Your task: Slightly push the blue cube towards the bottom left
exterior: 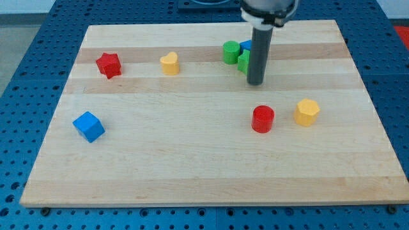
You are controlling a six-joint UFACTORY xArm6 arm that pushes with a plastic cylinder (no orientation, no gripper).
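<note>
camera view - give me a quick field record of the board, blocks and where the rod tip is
surface: wooden board on a blue perforated table
my tip: at the view's upper right, beside the green cluster
blue cube: view's left, far from my tip, untouched
red star: upper left
yellow heart: upper middle
green blocks: two, with a blue block behind, partly hidden by the rod
red cylinder: right of centre
yellow hexagon: right of it

Pale wooden board (192, 172) (eight scattered blocks, blue cube (88, 126) nearest its left edge)
</note>
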